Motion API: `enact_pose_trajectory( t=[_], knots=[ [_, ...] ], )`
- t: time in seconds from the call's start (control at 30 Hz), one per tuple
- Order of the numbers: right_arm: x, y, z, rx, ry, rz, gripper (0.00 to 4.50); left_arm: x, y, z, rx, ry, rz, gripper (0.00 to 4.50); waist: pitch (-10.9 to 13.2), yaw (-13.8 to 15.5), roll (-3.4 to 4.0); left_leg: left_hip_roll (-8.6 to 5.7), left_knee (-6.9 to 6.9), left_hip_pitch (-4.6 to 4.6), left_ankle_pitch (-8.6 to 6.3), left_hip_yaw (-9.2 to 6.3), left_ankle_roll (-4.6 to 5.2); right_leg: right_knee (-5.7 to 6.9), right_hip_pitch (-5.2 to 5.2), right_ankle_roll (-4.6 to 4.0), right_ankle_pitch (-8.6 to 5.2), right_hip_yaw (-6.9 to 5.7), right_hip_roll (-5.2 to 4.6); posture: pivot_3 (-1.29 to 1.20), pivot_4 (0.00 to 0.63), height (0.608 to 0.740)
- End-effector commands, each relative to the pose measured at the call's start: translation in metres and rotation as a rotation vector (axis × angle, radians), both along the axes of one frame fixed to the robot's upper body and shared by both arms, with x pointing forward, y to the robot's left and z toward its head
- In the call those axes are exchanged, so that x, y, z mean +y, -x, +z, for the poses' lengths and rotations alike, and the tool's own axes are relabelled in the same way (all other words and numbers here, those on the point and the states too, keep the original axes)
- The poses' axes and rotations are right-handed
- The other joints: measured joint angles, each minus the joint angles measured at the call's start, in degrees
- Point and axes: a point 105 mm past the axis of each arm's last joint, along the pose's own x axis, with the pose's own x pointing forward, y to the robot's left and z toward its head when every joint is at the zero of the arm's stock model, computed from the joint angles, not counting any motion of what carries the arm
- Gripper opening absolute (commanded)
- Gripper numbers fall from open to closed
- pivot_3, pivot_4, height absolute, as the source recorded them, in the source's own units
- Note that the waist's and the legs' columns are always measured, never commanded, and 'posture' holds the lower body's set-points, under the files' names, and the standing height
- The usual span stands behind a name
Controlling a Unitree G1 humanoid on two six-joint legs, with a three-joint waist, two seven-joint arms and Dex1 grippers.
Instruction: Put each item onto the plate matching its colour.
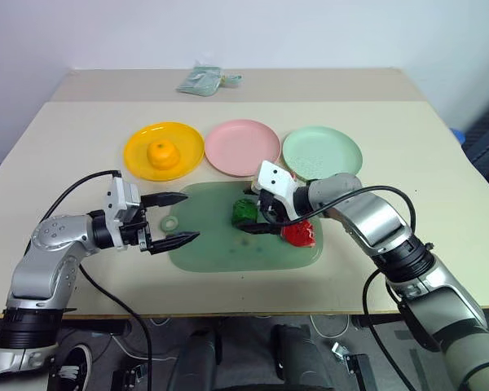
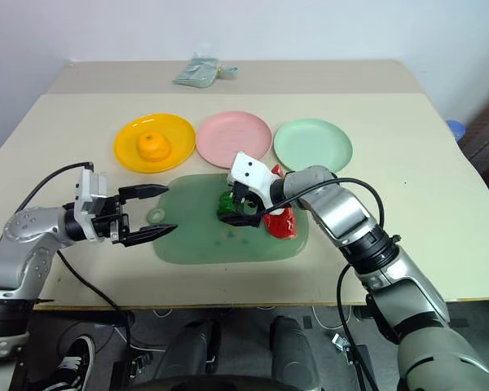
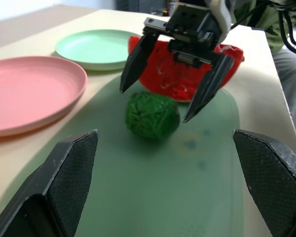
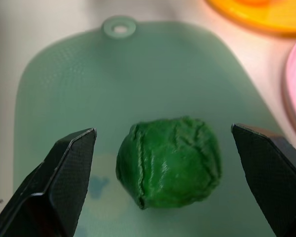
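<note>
On the table, three plates are lined up in a row: yellow plate, pink plate, mint green plate, their rims close together. The round orange fruit is seen resting on the yellow plate. Just in front of the plates a dull green tray is laid, its holed tab toward the robot's left.

On the tray, the dark green ribbed lump is found near the middle, with the red watermelon wedge just beside it toward the robot's right. Bare tray is left on the near side.

The right gripper is held over the lump, its fingers spread wide to either side and closed on nothing. The left gripper is held at the tray's left edge, fingers likewise parted and empty. A pale green packet is noted at the far table edge.
</note>
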Motion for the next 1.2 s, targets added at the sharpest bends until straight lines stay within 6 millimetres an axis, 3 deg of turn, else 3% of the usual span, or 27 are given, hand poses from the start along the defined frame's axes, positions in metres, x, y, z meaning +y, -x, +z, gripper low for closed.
enact_pose_trajectory(
  t=[0.03, 0.13, 0.23, 0.3, 0.43, 0.5, 0.6, 0.73, 0.83, 0.93, 1.07, 1.13, 1.2],
  knots=[
    [0.002, -0.005, 0.000, -0.053, 0.027, 0.002, 4.50, -0.002, 0.002, 0.012, -0.063, 0.011, 0.003, 4.46, 0.0, 0.0, 0.00, 0.00, 0.00, 0.00, 0.00, 0.00, 0.00, 0.00, 0.00, 0.00, 0.00, 0.00, 0.00, 0.00, 0.150, 0.740],
    [0.001, -0.008, -0.005, -0.073, 0.055, 0.002, 4.50, -0.005, 0.001, 0.014, -0.075, 0.016, 0.008, 4.46, 0.0, 0.0, 0.00, 0.00, 0.00, 0.00, 0.00, 0.01, 0.00, 0.00, 0.00, 0.00, 0.00, 0.00, 0.00, 0.00, 0.150, 0.740],
    [0.002, -0.008, -0.004, -0.081, 0.047, 0.007, 3.59, -0.006, -0.002, 0.014, -0.086, 0.020, 0.019, 4.50, 0.0, -0.1, 0.00, 0.00, 0.00, 0.00, 0.00, 0.00, 0.00, 0.00, 0.00, 0.00, 0.00, 0.00, 0.00, 0.00, 0.150, 0.740],
    [0.004, -0.006, 0.005, -0.085, 0.007, 0.016, 2.72, -0.006, -0.002, 0.015, -0.087, 0.023, 0.022, 4.50, 0.0, -0.1, 0.00, 0.00, 0.00, 0.00, 0.00, 0.00, 0.00, 0.00, 0.00, 0.00, 0.00, 0.00, 0.00, 0.00, 0.150, 0.740],
    [0.014, 0.001, 0.040, -0.042, -0.177, 0.037, 2.72, -0.006, -0.005, 0.016, -0.091, 0.032, 0.031, 4.50, 0.0, -0.1, 0.00, 0.00, -0.01, 0.00, 0.00, 0.00, 0.00, 0.00, 0.00, 0.00, 0.00, 0.00, 0.00, 0.00, 0.150, 0.740],
    [0.017, 0.001, 0.071, -0.009, -0.343, 0.026, 2.72, -0.007, -0.007, 0.017, -0.100, 0.040, 0.032, 4.50, 0.0, 0.0, 0.00, 0.00, -0.01, 0.00, 0.00, 0.00, 0.00, 0.00, 0.00, 0.00, 0.00, 0.00, 0.00, 0.00, 0.150, 0.740],
    [0.002, -0.022, 0.111, -0.028, -0.547, -0.105, 2.72, -0.009, -0.012, 0.024, -0.125, 0.075, 0.049, 4.50, 0.0, 0.1, 0.01, 0.00, -0.01, 0.00, 0.00, -0.01, 0.00, 0.03, 0.00, -0.01, 0.01, 0.00, 0.00, 0.00, 0.150, 0.740],
    [-0.043, -0.072, 0.130, -0.219, -0.602, -0.412, 2.72, -0.009, -0.022, 0.033, -0.175, 0.111, 0.100, 4.50, 0.0, 0.4, -0.03, -0.02, 0.01, 0.00, 0.00, -0.01, -0.01, 0.02, 0.03, 0.00, 0.01, -0.01, -0.01, 0.00, 0.150, 0.740],
    [-0.087, -0.101, 0.120, -0.301, -0.528, -0.632, 2.72, -0.009, -0.029, 0.036, -0.200, 0.123, 0.135, 4.50, 0.0, 0.2, -0.02, -0.04, -0.02, 0.00, 0.01, 0.03, -0.01, -0.02, 0.02, 0.00, 0.01, 0.00, -0.02, 0.00, 0.150, 0.740],
    [-0.122, -0.114, 0.099, -0.339, -0.416, -0.748, 2.72, -0.009, -0.037, 0.036, -0.234, 0.113, 0.182, 4.50, 0.0, -0.1, 0.05, -0.04, -0.07, 0.00, 0.01, 0.05, -0.02, -0.03, -0.01, 0.00, 0.01, 0.00, -0.02, 0.00, 0.150, 0.740],
    [-0.144, -0.119, 0.056, -0.338, -0.206, -0.799, 2.72, -0.010, -0.037, 0.036, -0.237, 0.116, 0.178, 4.50, 0.0, -0.9, 0.06, -0.02, -0.15, 0.00, 0.01, 0.09, -0.01, -0.06, -0.06, 0.00, 0.01, 0.04, -0.01, 0.00, 0.150, 0.740],
    [-0.148, -0.119, 0.042, -0.290, -0.201, -0.821, 2.72, -0.011, -0.036, 0.035, -0.235, 0.115, 0.172, 4.50, 0.0, -1.4, 0.06, -0.01, -0.16, 0.00, 0.01, 0.07, -0.01, -0.06, -0.05, -0.01, 0.01, 0.03, 0.00, 0.00, 0.150, 0.740],
    [-0.141, -0.116, 0.037, -0.262, -0.219, -0.775, 3.56, -0.012, -0.035, 0.034, -0.225, 0.109, 0.161, 4.50, 0.0, -1.6, 0.07, -0.01, -0.16, 0.00, 0.01, 0.08, -0.01, -0.06, -0.05, -0.01, 0.01, 0.04, 0.00, 0.00, 0.150, 0.740]
  ],
)
